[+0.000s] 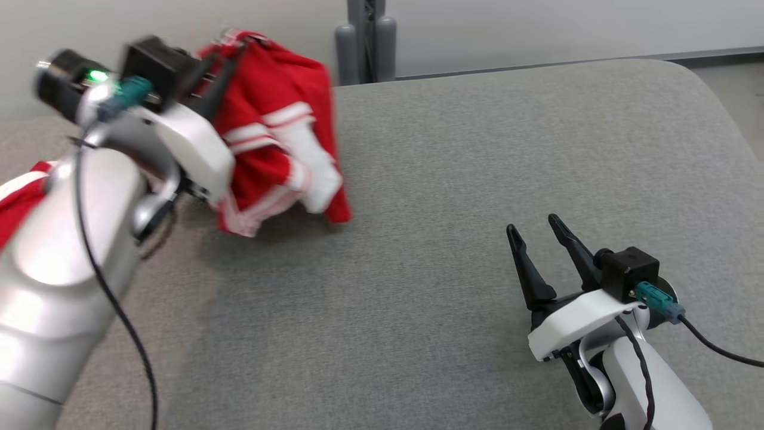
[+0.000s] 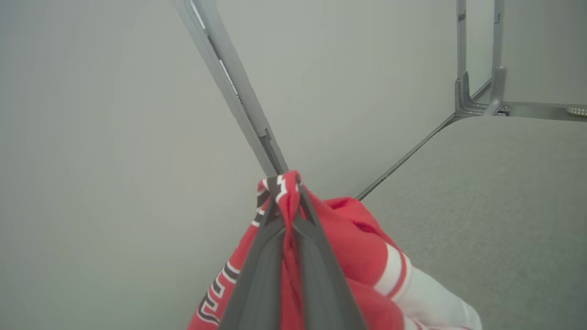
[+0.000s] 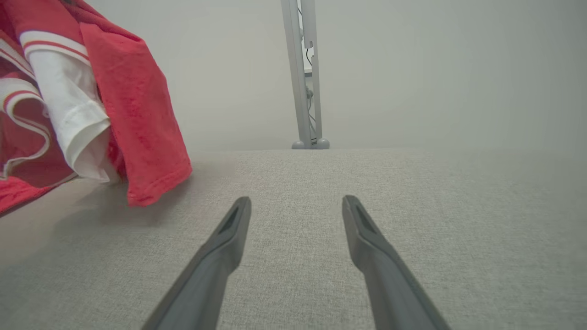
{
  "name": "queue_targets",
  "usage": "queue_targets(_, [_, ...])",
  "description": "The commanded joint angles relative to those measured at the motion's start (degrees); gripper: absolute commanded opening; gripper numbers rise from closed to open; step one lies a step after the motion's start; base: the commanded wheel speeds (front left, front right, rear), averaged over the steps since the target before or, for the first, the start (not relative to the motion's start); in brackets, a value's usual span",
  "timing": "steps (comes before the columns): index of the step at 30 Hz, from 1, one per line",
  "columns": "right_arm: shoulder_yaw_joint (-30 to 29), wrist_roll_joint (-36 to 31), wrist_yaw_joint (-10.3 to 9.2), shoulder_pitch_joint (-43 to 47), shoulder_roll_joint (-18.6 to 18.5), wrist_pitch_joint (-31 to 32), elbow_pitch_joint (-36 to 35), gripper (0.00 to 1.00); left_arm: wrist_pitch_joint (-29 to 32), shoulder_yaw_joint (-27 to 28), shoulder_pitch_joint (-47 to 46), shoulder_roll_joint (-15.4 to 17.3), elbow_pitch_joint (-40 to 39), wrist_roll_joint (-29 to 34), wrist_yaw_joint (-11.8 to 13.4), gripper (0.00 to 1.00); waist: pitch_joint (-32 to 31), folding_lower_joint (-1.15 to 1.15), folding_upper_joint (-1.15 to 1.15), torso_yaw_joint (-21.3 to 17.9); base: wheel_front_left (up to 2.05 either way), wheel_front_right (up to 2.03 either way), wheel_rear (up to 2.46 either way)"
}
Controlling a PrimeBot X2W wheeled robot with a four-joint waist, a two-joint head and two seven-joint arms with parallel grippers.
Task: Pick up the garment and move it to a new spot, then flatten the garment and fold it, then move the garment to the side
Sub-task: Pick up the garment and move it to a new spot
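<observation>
My left fingers (image 2: 261, 275) are clamped shut on a bunched edge of the red-and-white shirt (image 1: 280, 137), which hangs long-ways down at the far left over the table (image 1: 477, 179). My right fingers (image 1: 525, 269), spread wide and empty, sit near right, well apart from it.

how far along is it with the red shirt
Pickup looks done: the left gripper is shut on a fold of the red and white garment, which hangs bunched from it over the grey surface. In hand: carrying it to a new spot. To do: laying it down, flattening, folding and moving it aside. The right gripper is open and holds nothing.
</observation>
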Motion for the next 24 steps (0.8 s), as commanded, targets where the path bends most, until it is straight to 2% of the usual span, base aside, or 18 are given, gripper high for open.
queue_targets(1, [-0.3, -0.2, 0.01, 0.7, -0.2, -0.3, -0.2, 1.0, 0.1, -0.8, 0.9, -0.4, -1.3, 0.0, -0.2, 0.0, 0.0, 0.0, 0.0, -0.9, 0.0, 0.0, 0.0])
queue_targets(6, [-1.4, -0.5, 0.01, 0.9, -0.1, -0.3, -0.6, 1.0, 1.1, -4.2, 3.8, -3.0, -6.8, -0.7, -0.1, 0.0, -0.1, 0.0, 0.0, -2.2, 0.0, 0.0, 0.0])
queue_targets(11, [-1.7, -0.7, 0.01, 1.1, -0.1, -0.3, -1.0, 1.0, 0.8, -6.3, 7.9, -4.8, -7.3, -1.6, 0.1, 0.0, 0.1, 0.0, 0.0, -2.7, 0.0, 0.0, 0.0])
queue_targets(15, [-2.1, -0.9, 0.01, 1.3, -0.1, -0.3, -1.2, 1.0, -0.2, -8.8, 11.8, -6.8, -4.2, -2.1, 0.1, 0.0, 0.2, 0.0, 0.0, -2.2, 0.0, 0.0, 0.0])
queue_targets(23, [-1.2, -0.6, 0.01, 0.7, -0.1, -0.3, -1.1, 1.0, -5.6, -13.1, 16.9, -13.7, 6.6, -4.5, -0.1, 0.0, 0.1, 0.0, 0.0, -1.1, 0.0, 0.0, 0.0])
queue_targets(24, [-1.1, -0.6, 0.01, 0.8, -0.1, -0.3, -1.0, 1.0, -6.6, -13.3, 16.9, -14.4, 7.6, -4.7, -0.1, 0.03, 0.0, 0.0, 0.0, -0.9, 0.0, 0.0, 0.0])
